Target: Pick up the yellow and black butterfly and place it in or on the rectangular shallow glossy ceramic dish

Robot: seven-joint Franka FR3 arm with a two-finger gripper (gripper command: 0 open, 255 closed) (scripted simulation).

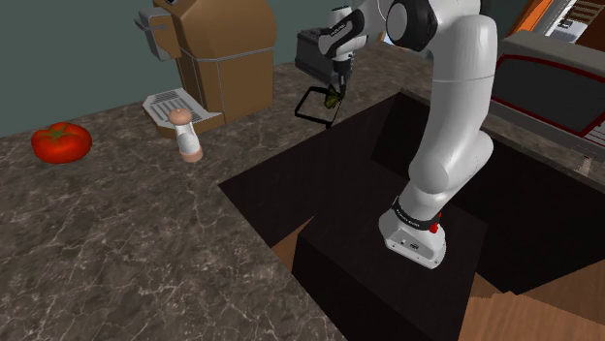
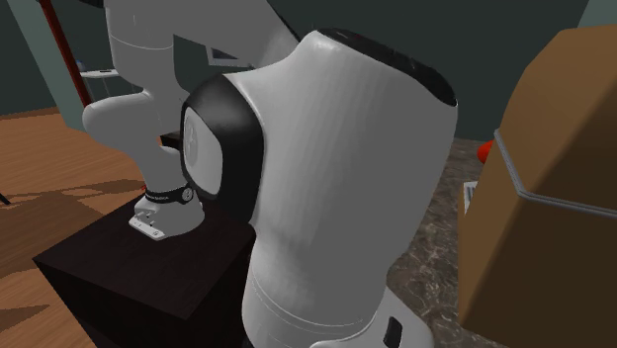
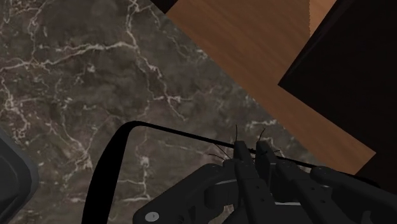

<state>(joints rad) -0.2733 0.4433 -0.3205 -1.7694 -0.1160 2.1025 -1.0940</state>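
hand [image 1: 335, 91] – fingers almost shut, clasping the butterfly [image 1: 334, 99] | butterfly aloft, just above black-rimmed dish [image 3: 102, 172] on tabletop [image 1: 145, 223] | dish straight below hand – lower, release

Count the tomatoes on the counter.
1. The tomato sits on the marble counter at the shoulder view's far left, apart from the small shaker. The brown machine or the arm may hide others.

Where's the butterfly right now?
In the shoulder view the butterfly hangs pinched in the tool, just over the black-rimmed dish on the counter, right of the brown machine.
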